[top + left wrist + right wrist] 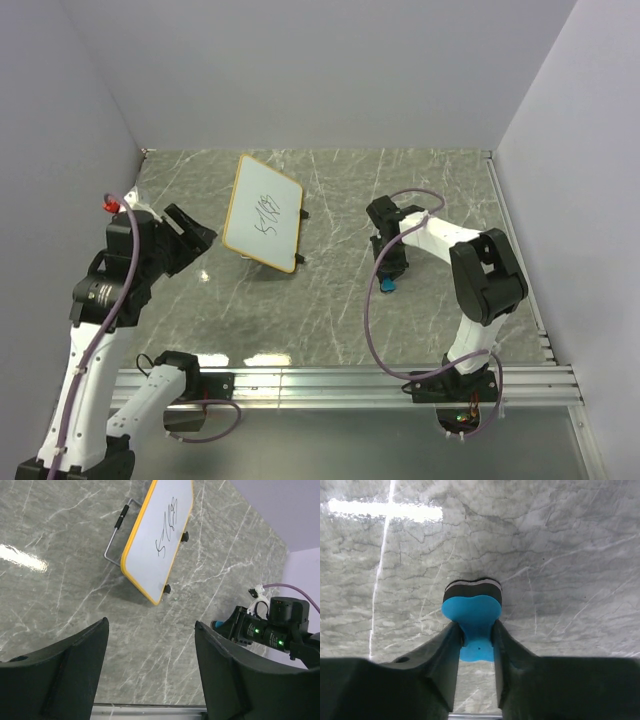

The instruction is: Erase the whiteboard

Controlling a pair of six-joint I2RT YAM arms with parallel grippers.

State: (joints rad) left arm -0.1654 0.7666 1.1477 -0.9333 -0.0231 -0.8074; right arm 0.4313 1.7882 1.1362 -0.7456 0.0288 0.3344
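Note:
The whiteboard point(264, 213) stands tilted on its black feet at the table's middle left, with black scribble on its white face; it also shows in the left wrist view point(159, 536), with a wire stand behind it. My right gripper point(388, 278) is right of the board and apart from it. It is shut on the blue eraser point(472, 615), squeezing its middle, with the eraser's dark felt end against the marble. My left gripper point(195, 238) hovers left of the board. It is open and empty, fingers point(75, 665) wide apart.
The grey marble table point(420, 190) is bounded by white walls at the back and sides. An aluminium rail point(340, 380) runs along the near edge. A purple cable point(370, 320) loops from my right arm.

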